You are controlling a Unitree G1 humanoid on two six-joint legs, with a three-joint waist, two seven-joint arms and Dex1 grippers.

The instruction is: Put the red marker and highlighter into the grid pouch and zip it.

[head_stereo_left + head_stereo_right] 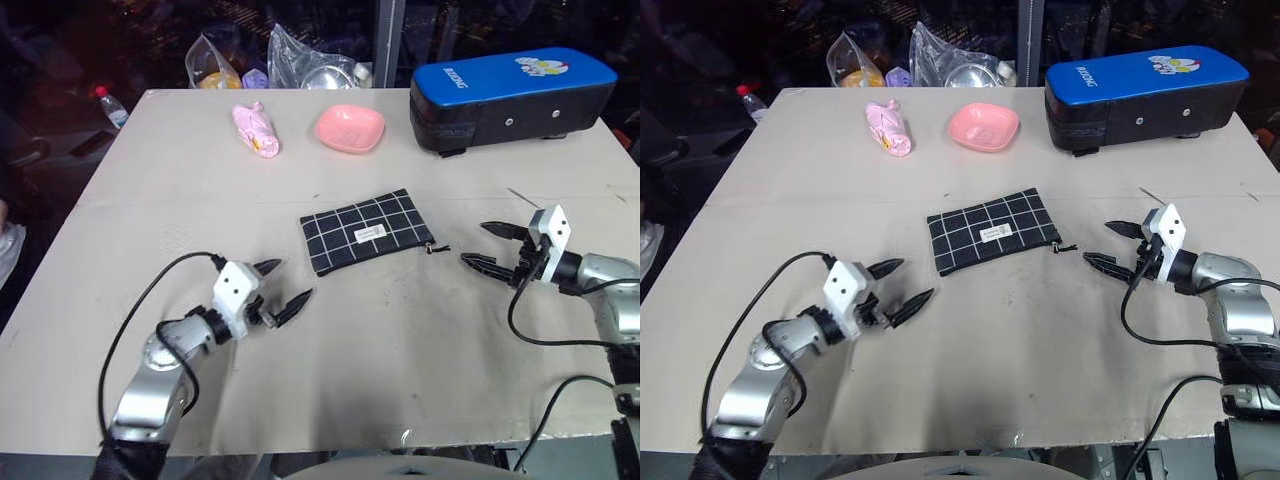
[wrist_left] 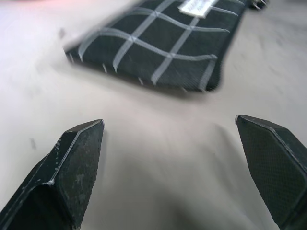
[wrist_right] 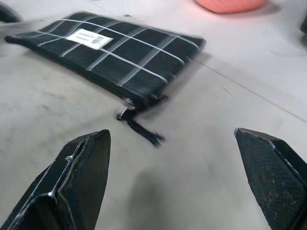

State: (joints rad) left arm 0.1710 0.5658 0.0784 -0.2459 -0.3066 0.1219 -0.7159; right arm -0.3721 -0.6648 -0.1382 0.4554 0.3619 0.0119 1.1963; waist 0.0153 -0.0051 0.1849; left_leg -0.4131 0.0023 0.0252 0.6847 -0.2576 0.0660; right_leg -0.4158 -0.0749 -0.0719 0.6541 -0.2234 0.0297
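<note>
Black grid pouch (image 1: 367, 232) lies flat mid-worktop, white label up, zipper looks closed, pull (image 1: 436, 247) trailing off its right end. Red marker and highlighter can't be made out anywhere. Left claw (image 1: 283, 289) sits near-left of the pouch, just off the surface, fingers spread wide, empty, aimed toward the pouch. Right claw (image 1: 497, 247) is right of the pouch near the zipper pull, also wide and empty, not touching it. Beige worktop (image 1: 400, 340) otherwise bare up front. Far side: pink bowl (image 1: 349, 128), pink wrapped item (image 1: 255, 130), big blue-topped black case (image 1: 512, 97) at far right, clear plastic bags (image 1: 300, 60) behind the far edge.
</note>
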